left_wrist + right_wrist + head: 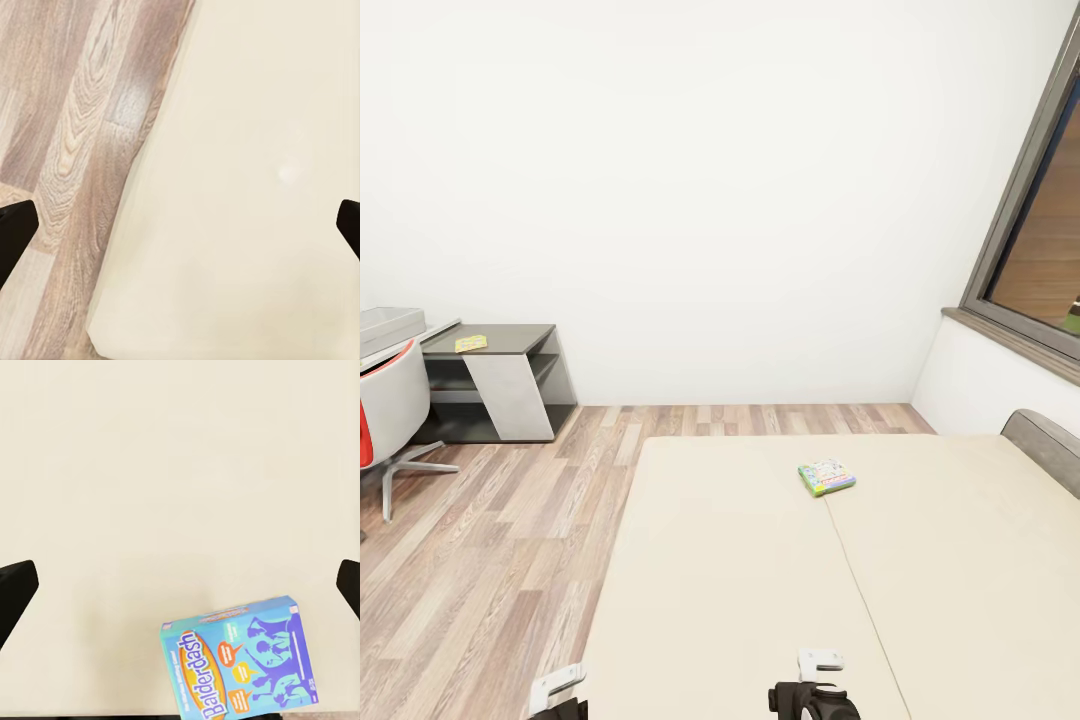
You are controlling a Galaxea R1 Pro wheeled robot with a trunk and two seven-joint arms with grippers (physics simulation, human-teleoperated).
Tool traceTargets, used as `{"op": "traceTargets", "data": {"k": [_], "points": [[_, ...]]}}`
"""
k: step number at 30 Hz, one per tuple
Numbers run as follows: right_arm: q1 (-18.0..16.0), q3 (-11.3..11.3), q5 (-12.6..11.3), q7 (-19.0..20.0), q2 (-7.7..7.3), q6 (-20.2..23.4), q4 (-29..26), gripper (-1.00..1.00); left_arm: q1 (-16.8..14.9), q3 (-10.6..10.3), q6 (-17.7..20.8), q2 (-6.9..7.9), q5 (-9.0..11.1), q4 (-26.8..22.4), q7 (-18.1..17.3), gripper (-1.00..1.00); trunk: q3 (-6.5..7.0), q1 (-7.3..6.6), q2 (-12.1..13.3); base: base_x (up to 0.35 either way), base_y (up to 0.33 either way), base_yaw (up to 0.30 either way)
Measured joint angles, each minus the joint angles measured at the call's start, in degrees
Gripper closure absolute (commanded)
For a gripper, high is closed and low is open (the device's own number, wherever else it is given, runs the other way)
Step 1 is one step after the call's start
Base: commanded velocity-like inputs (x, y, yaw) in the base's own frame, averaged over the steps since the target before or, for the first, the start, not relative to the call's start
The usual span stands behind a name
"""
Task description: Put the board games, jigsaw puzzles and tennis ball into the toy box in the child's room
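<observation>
Nearest, the left gripper (180,225) hangs over the edge of the large beige-mattressed bed (740,580) with its dark fingertips (15,232) wide apart and empty. The right gripper (180,585) is likewise spread — below it a light blue "Balderdash" game box (238,658) lies flat on the mattress. Farther up the bed rests a green-edged game box with a white colourful cover (826,477). Beyond, against the white wall, a low dark grey desk with a white panel (510,385) carries a small yellow flat item (471,343) — too small to identify.

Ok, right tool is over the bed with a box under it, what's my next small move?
Probably lower the right tool toward the blue Balderdash box and centre on it. The box lies flat on the beige bed, off-centre between the spread, empty fingers, so a grasp needs alignment first.
</observation>
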Motion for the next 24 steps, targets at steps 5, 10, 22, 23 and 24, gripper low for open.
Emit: {"op": "traceTargets", "data": {"k": [5, 10, 22, 23, 24], "points": [[0.0, 0.0, 0.0, 0.0, 0.0, 0.0, 0.0, -1.0, 0.0, 0.0, 0.0, -0.02, 0.0, 0.0, 0.0, -1.0, 0.0, 0.0, 0.0, 0.0, 0.0, 0.0], [0.0, 0.0, 0.0, 0.0, 0.0, 0.0, 0.0, -1.0, 0.0, 0.0, 0.0, -0.02, 0.0, 0.0, 0.0, -1.0, 0.0, 0.0, 0.0, 0.0, 0.0, 0.0], [0.0, 0.0, 0.0, 0.0, 0.0, 0.0, 0.0, -1.0, 0.0, 0.0, 0.0, -0.02, 0.0, 0.0, 0.0, -1.0, 0.0, 0.0, 0.0, 0.0, -0.045, 0.0], [0.0, 0.0, 0.0, 0.0, 0.0, 0.0, 0.0, -1.0, 0.0, 0.0, 0.0, -0.02, 0.0, 0.0, 0.0, -1.0, 0.0, 0.0, 0.0, 0.0, -0.178, 0.0], [0.0, 0.0, 0.0, 0.0, 0.0, 0.0, 0.0, -1.0, 0.0, 0.0, 0.0, -0.02, 0.0, 0.0, 0.0, -1.0, 0.0, 0.0, 0.0, 0.0, -0.187, 0.0]]}}
